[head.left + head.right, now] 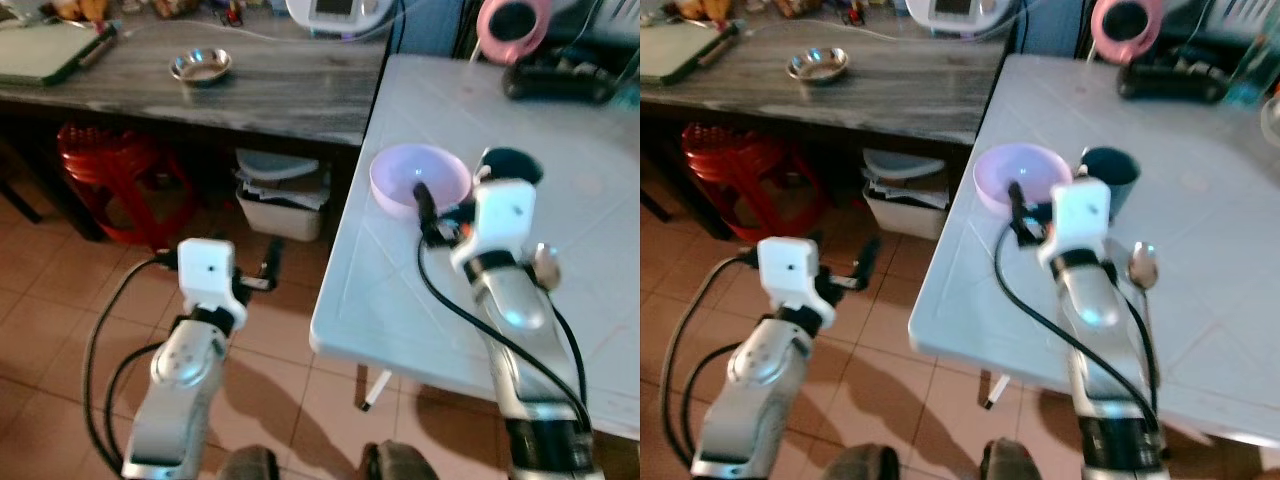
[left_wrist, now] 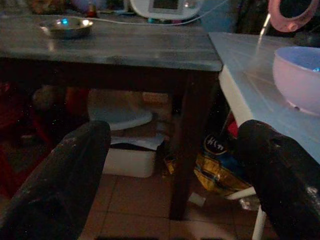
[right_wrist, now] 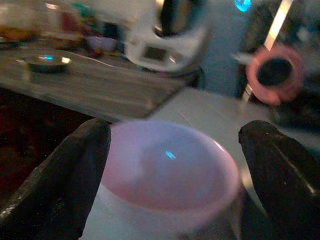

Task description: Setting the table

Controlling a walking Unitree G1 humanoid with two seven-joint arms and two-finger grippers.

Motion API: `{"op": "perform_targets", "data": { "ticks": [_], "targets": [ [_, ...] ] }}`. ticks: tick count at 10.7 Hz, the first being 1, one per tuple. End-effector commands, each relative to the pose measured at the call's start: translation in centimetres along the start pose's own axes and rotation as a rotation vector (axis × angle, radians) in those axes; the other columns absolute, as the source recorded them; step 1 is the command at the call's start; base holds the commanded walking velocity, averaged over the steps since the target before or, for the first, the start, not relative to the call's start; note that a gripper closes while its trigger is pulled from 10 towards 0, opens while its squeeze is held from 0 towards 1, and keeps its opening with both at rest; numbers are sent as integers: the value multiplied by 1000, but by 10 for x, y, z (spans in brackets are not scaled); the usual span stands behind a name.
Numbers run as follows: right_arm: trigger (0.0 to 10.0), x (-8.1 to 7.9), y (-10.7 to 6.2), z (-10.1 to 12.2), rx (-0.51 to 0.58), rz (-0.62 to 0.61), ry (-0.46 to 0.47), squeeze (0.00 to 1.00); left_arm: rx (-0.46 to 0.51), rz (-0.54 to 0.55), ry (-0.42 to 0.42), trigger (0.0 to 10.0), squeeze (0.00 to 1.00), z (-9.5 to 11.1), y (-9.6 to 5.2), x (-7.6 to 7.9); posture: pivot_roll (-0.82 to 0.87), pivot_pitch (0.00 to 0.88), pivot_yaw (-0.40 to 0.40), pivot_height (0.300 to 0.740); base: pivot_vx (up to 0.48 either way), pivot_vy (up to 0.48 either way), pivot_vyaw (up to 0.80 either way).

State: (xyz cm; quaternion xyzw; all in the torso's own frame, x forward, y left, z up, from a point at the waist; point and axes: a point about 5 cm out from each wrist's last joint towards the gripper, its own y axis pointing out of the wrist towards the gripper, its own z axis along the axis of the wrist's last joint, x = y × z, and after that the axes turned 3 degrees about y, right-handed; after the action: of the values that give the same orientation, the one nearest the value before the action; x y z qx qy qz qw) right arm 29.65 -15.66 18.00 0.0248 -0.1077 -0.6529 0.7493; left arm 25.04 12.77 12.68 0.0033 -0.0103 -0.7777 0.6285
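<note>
A pale lilac bowl (image 1: 418,178) stands near the left edge of the white table (image 1: 400,300). Just behind it to the right is a dark teal cup (image 1: 1110,172). A metal spoon (image 1: 1141,268) lies on the table to the right of my right forearm. My right gripper (image 1: 445,210) is at the bowl's near side, open. In the right wrist view its black fingers (image 3: 65,170) stand on either side of the bowl (image 3: 170,180). My left gripper (image 1: 262,275) hangs open over the tiled floor, left of the white table, holding nothing.
A dark wooden table (image 1: 280,90) runs along the back left and carries a small steel dish (image 1: 201,67) and a white appliance (image 1: 340,12). Under it are a red stool (image 1: 110,180) and a white bin (image 1: 285,195). A pink round object (image 1: 512,25) and black gear (image 1: 560,80) sit at the white table's far end.
</note>
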Motion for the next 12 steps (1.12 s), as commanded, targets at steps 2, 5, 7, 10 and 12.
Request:
{"op": "perform_targets", "data": {
  "ticks": [2, 5, 7, 10, 12],
  "targets": [
    [10000, -1, 16, -1, -46, 102, -82, 973, -9, 19, 2, 10000, 0, 0, -2, -2, -21, 139, 19, 740, 0, 0, 0],
    [10000, 1, 30, -8, -147, 252, -150, 0, -26, 24, -1, 10000, 0, -3, -7, -1, -10, 154, 9, 740, 0, 0, 0],
    [10000, -2, 38, -8, -169, 320, -199, 0, -36, 14, -5, 10000, 0, -4, -7, 1, -13, 155, 11, 740, 0, 0, 0],
    [10000, -1, 44, -14, -224, 362, -273, 0, -48, 3, -12, 10000, 0, -5, -7, 2, -16, 156, 9, 740, 0, 0, 0],
    [7529, 2, 46, -24, -300, 380, -315, 0, -53, -5, -18, 10000, 0, -6, -7, 4, -13, 160, 8, 740, 0, 0, 0]
  ]
}}
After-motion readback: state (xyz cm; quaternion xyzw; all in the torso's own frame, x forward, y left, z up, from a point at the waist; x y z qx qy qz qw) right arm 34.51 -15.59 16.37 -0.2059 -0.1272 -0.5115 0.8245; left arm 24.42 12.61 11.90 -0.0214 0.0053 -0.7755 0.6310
